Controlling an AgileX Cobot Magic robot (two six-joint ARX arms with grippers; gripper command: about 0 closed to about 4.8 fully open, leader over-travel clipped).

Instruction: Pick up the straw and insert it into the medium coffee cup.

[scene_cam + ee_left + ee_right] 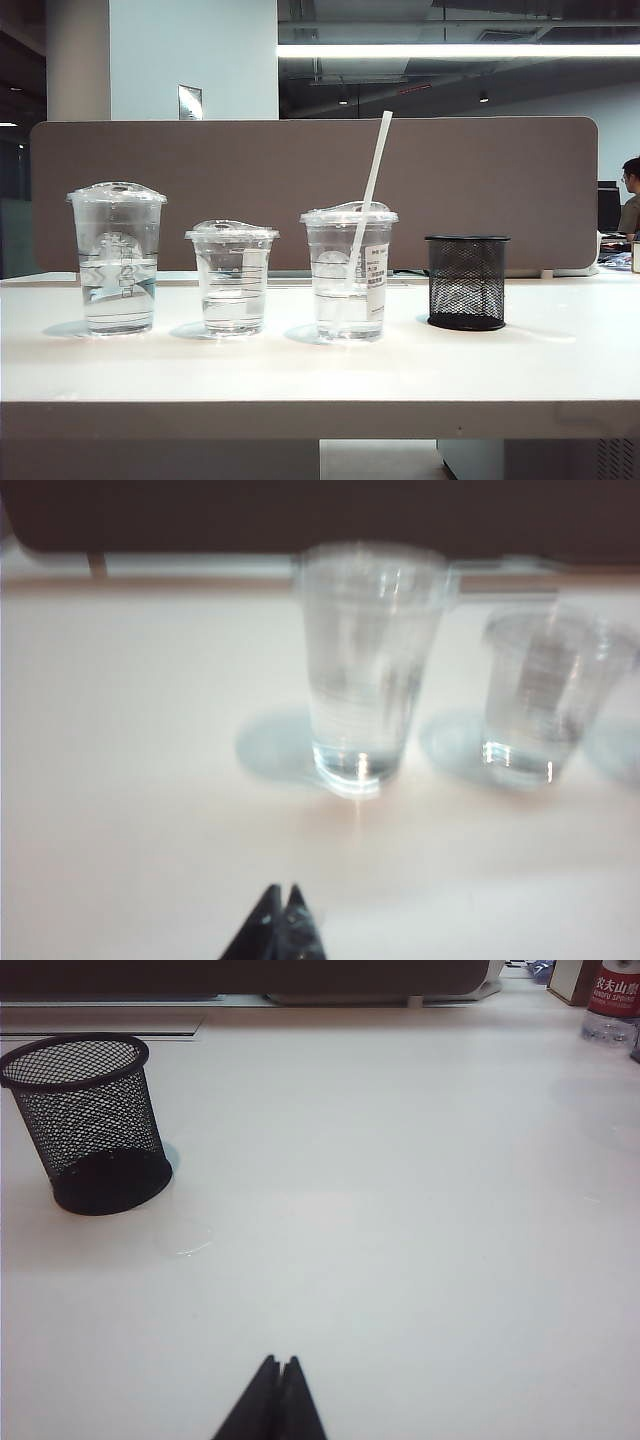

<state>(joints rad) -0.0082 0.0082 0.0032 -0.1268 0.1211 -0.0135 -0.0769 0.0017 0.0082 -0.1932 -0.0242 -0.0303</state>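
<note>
We see the thin white straw point(368, 190) leaning in the clear, stickered medium coffee cup point(349, 272), mid-table beside a black mesh pen holder point(467, 281). Over smooth white table point(300, 370), the left gripper point(281, 892) and right gripper point(279, 1362) are closed, empty.

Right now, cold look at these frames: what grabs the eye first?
The white straw sticking slanted out of the labelled medium coffee cup, third in a row of three clear lidded cups. Right of it stands a black mesh pen holder. Both grippers, left and right, are shut, off the cups.
</note>
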